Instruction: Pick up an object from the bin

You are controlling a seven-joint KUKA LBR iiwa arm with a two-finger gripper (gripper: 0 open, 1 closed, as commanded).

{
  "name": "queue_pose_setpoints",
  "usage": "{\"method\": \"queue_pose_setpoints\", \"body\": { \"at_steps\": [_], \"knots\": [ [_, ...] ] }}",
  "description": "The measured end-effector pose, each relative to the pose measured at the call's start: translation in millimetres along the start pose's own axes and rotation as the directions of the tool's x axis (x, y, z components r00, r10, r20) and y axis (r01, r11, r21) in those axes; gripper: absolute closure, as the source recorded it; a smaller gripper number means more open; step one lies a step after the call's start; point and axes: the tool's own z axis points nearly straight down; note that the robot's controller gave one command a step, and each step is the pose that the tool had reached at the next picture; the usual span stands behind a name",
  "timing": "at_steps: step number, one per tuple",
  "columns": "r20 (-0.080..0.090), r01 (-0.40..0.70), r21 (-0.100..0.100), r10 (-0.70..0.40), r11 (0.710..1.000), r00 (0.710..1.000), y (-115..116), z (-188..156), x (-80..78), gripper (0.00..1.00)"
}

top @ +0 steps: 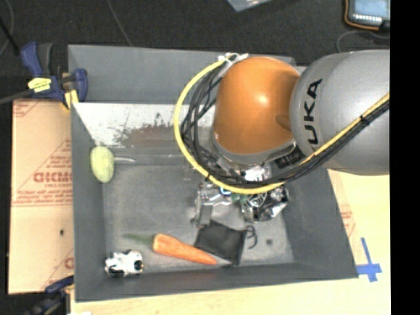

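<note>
Black square pad (220, 241) lay flat on the floor of the grey bin (88, 209), close to the near wall and a little right of the middle, its left corner touching the tip of an orange toy carrot (184, 249). The gripper (231, 207) hung over the pad's far edge, under the arm's orange cover (252, 104) and looped cables (187, 120) — whether it was apart or together I could not tell. A small black-and-white toy (125, 263) (perhaps a cow) sat in the near left corner; a pale green oval fruit (102, 164) lay by the left wall, well apart.
</note>
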Motion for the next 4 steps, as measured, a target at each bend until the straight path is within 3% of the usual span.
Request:
{"method": "queue_pose_setpoints", "body": {
  "at_steps": [2, 3, 4],
  "knots": [
    [0.004, -0.035, 0.000, 0.035, 0.999, 0.999, -90, 63, -5.5, 0.00],
    [-0.015, -0.054, 0.003, 0.054, 0.999, 0.998, -100, 60, -0.1, 0.00],
    [0.012, -0.067, -0.001, 0.067, 0.998, 0.998, -88, 35, -4.2, 0.00]
  ]
}}
